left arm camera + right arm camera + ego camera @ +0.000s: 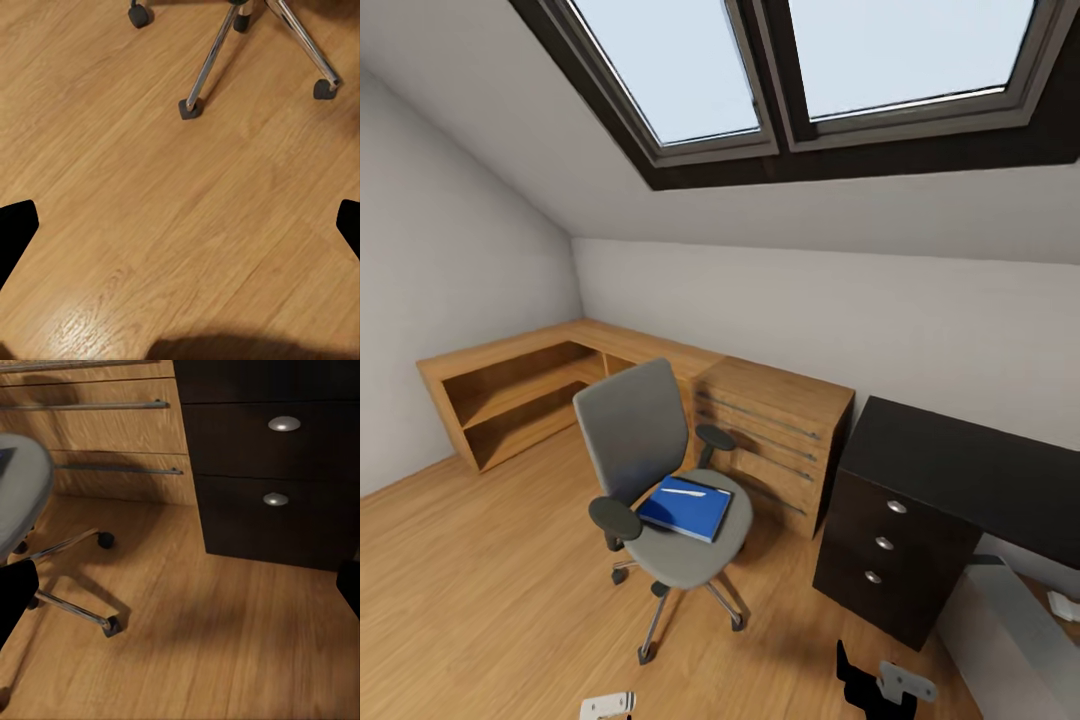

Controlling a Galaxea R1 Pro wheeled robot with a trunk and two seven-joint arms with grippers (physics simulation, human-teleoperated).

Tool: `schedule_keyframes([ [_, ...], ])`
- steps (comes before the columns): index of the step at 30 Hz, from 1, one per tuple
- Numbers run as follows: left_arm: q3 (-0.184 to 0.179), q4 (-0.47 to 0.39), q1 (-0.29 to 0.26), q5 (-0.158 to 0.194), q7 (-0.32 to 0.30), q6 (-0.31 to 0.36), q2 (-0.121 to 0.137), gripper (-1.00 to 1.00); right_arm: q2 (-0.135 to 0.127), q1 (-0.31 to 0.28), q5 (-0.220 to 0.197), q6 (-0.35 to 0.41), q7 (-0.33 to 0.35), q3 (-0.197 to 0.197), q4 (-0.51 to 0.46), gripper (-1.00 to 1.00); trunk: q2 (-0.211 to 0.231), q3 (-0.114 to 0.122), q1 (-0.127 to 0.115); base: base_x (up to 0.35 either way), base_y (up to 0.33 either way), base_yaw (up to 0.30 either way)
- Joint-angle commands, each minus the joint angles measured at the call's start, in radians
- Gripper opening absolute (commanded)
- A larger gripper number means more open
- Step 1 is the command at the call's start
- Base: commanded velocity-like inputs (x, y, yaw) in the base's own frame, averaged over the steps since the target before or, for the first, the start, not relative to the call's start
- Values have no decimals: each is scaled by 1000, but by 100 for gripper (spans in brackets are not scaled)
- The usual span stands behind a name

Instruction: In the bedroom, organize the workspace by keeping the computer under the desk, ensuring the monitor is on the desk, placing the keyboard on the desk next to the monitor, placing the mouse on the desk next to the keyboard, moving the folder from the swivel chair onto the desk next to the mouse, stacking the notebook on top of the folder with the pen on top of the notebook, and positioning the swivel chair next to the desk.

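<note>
Room: grey sloping walls, two dark-framed skylights [800, 70] overhead, light wood floor [470, 590].
Chair [660, 480]: stands mid-floor, back toward the far left, seat facing near right; black armrests either side; chrome legs and dark casters on the floor [202, 82].
Folder [685, 507]: blue, lies flat on the chair seat, toward its far side.
Notebook or pen: a thin pale sliver [682, 491] lies on the folder's far edge; too small to tell which it is.
Wood cabinets [610, 390]: low light-wood run along the far wall, open shelves at left, a drawer unit with long metal handles just behind the chair.
Dark cabinet [905, 520]: three drawers with round silver knobs, right of the wood drawers, touching or nearly so.
Computer [1010, 640]: pale grey box, near right, just beside the dark cabinet.
Left gripper [180, 232]: fingers [16, 229] spread wide, nothing between them, over bare floor near the chair base.
Right gripper [180, 592]: fingers [15, 592] spread wide, empty, well above the floor between the chair's legs and the dark cabinet.
</note>
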Motion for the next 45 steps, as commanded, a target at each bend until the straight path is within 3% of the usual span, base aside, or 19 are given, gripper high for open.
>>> schedule_keyframes([
  [1,-8,0,-1,11,7,-5,1,100,1,-1,-4,-2,7,-9,1,100,6,2,-4,0,0,0],
  [12,-8,0,0,11,7,-5,1,100,1,-1,-6,-2,-1,-10,0,100,83,33,-46,0,0,-93],
  [45,-8,1,0,12,7,-5,1,100,1,-1,-1,-4,-15,-8,0,100,314,107,-172,0,0,-218],
])
